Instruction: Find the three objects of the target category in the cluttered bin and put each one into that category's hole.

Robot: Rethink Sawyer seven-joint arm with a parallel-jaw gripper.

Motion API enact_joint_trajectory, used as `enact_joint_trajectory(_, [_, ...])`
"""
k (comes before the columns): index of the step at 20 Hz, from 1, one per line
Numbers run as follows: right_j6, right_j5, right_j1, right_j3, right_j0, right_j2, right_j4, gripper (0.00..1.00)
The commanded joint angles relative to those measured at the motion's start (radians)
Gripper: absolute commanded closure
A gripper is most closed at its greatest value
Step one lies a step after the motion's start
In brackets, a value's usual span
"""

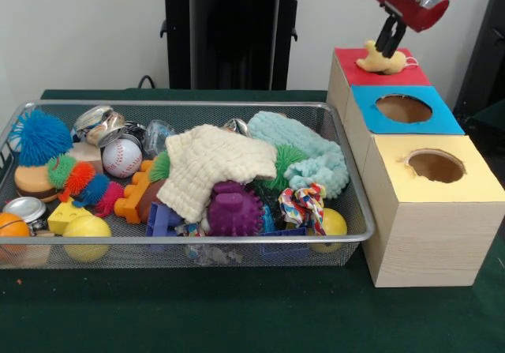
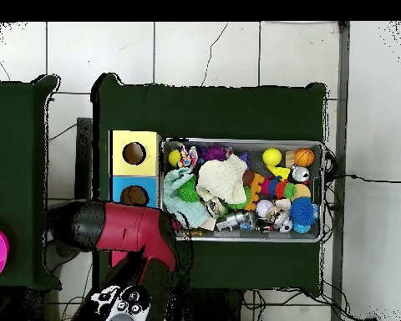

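The silver wire-mesh bin (image 1: 197, 105) sits on the green table, full of toys; it also shows in the overhead view (image 2: 237, 141). To its right stand three wooden boxes with holes: a red-topped one (image 1: 351, 67), a blue-topped one (image 1: 371, 100) and a yellow-topped one (image 1: 473, 183). My gripper (image 1: 387, 46) is over the red box, shut on a yellow soft toy (image 1: 381, 61) that rests on the red top and covers its hole. In the overhead view the red arm (image 2: 120, 227) hides the gripper and the red box.
The bin holds a cream cloth (image 1: 217, 163), a mint knit cloth (image 1: 308, 144), a purple spiky ball (image 1: 235, 209), a baseball (image 1: 121, 157), a blue fuzzy ball (image 1: 39, 136), a yellow ball (image 1: 87, 236) and more. The black pedestal (image 1: 233, 29) stands behind.
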Motion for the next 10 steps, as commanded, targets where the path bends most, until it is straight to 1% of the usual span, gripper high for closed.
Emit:
enact_joint_trajectory(1, [0.16, -0.116, 0.101, 0.008, -0.017, 0.027, -0.04, 1.0])
enact_joint_trajectory(6, [0.154, -0.222, 0.147, 0.032, -0.041, 0.064, -0.006, 1.0])
enact_joint_trajectory(10, [0.145, -0.247, 0.163, 0.04, -0.057, 0.091, 0.018, 1.0])
